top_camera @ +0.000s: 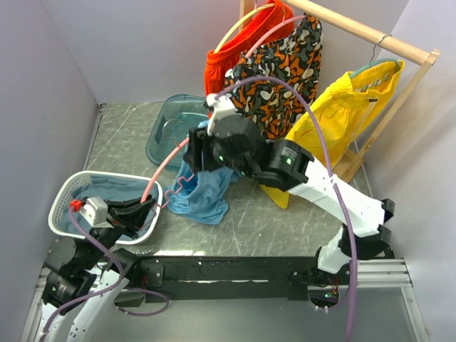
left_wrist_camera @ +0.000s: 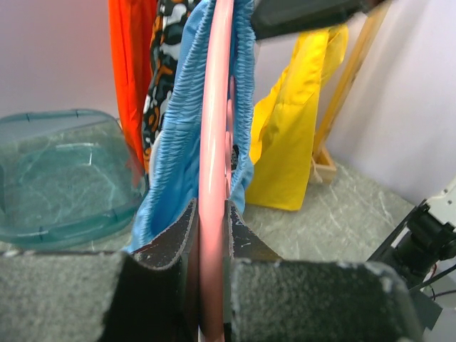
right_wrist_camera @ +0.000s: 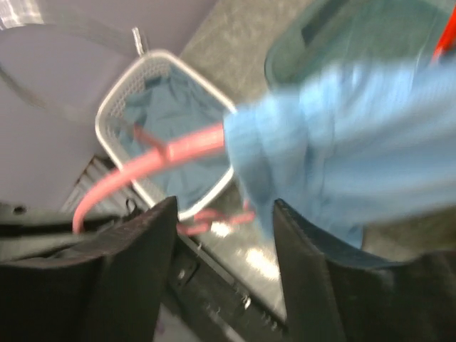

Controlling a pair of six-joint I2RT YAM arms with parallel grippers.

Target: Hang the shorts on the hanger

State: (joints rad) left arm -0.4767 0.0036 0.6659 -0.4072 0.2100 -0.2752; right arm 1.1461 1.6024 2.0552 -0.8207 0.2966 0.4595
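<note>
The pink hanger (top_camera: 165, 167) slants up from the left over the table, and my left gripper (top_camera: 151, 208) is shut on its lower end. In the left wrist view the pink hanger bar (left_wrist_camera: 214, 142) runs straight between the jaws of the left gripper (left_wrist_camera: 212, 214). The light blue shorts (top_camera: 206, 196) hang on the hanger, their gathered waistband (left_wrist_camera: 178, 142) wrapped around the bar. My right gripper (top_camera: 201, 160) hovers just above the shorts. In the right wrist view the right gripper (right_wrist_camera: 224, 206) is open and holds nothing, with the shorts (right_wrist_camera: 342, 142) and hanger (right_wrist_camera: 178, 146) just beyond its fingertips.
A white mesh basket (top_camera: 71, 192) with a duller blue cloth sits at the near left under my left arm. A teal tub (top_camera: 174, 128) stands behind the hanger. A wooden rail (top_camera: 363, 32) at the back right carries orange, patterned and yellow shorts (top_camera: 342, 107).
</note>
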